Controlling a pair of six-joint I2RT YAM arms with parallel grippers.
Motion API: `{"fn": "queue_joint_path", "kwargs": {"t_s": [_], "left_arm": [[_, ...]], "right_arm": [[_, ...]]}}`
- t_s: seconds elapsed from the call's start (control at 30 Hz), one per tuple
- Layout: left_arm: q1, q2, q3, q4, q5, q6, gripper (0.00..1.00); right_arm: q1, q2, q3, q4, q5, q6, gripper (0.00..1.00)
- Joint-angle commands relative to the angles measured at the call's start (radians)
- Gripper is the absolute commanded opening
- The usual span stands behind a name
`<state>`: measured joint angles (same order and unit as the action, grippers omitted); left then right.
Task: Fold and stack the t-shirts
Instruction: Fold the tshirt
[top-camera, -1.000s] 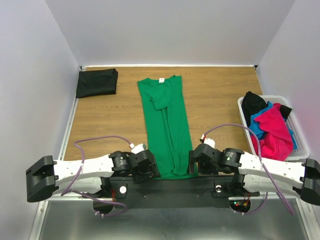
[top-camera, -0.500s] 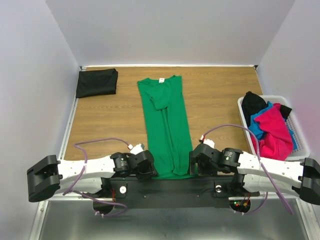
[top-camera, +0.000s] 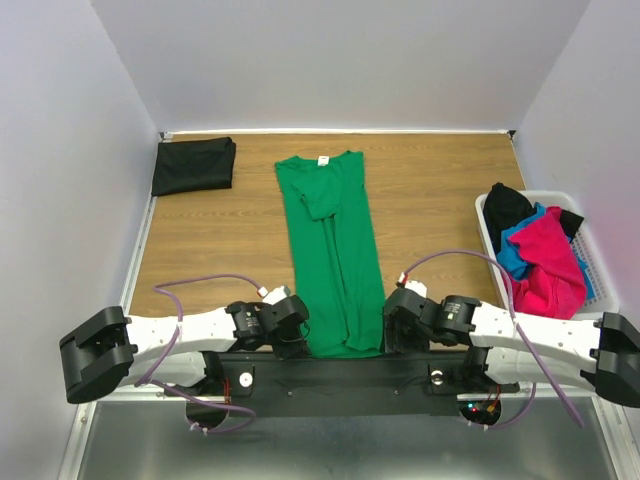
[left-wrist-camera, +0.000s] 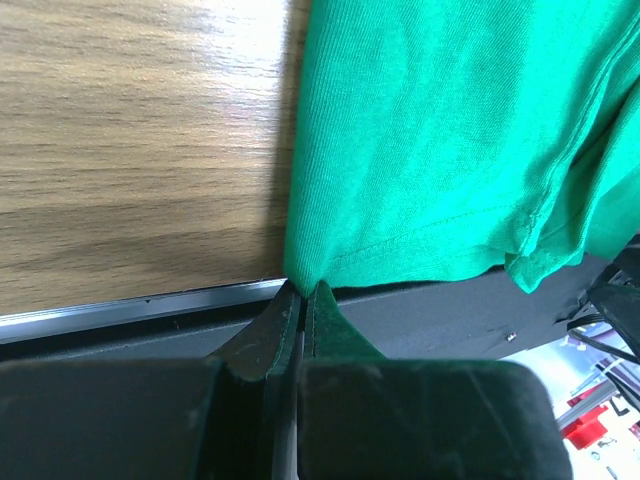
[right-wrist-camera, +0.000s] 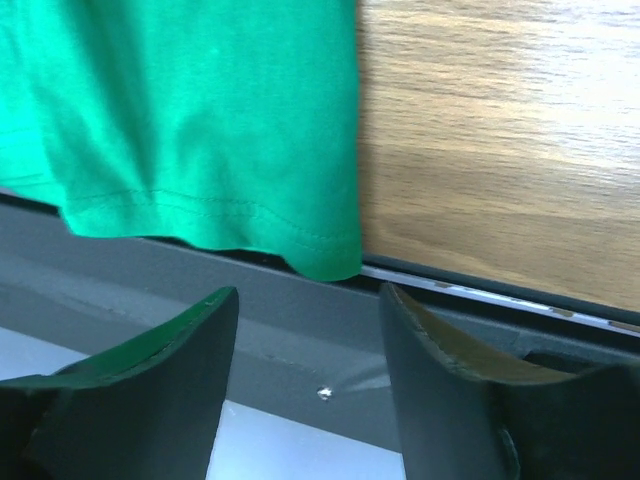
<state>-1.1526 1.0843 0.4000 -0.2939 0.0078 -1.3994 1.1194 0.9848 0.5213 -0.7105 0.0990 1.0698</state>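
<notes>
Green tee (top-camera: 335, 260): left fingers (left-wrist-camera: 255, 345) clamp its hem corner, right fingers (right-wrist-camera: 440, 370) apart; one black tee (top-camera: 193, 165) folded.

I log from right wrist feed:
- green t-shirt (right-wrist-camera: 200, 130): fills upper left; stitched hem along bottom; lower right corner droops past table edge.
- wooden table (right-wrist-camera: 500, 150): bare at right; pale metal edge strip (right-wrist-camera: 500, 292) along its near side.
- dark grey base (right-wrist-camera: 150, 300): below hem.
- right gripper (right-wrist-camera: 307, 292): fingers spread wide, tips just below hem corner, apart from cloth.
</notes>
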Motion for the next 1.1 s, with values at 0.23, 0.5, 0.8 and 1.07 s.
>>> {"fn": "queue_joint_path", "kwargs": {"t_s": [0.23,0.5,0.8,1.07], "left_arm": [[0.007,0.014,-0.001,-0.001,-0.02,0.02,0.0],[0.007,0.009,-0.001,0.018,-0.019,0.019,0.0],[0.008,-0.009,-0.02,0.022,-0.015,0.005,0.0],[0.007,-0.032,-0.012,-0.005,-0.034,0.005,0.0]], "right_arm": [[-0.003,0.031,-0.044,0.026,0.082,0.013,0.54],[-0.003,0.052,-0.055,0.106,0.073,0.004,0.49],[-0.003,0.026,-0.02,0.111,0.077,-0.019,0.49],[-0.003,0.103,0.003,0.111,0.146,-0.007,0.48]]}}
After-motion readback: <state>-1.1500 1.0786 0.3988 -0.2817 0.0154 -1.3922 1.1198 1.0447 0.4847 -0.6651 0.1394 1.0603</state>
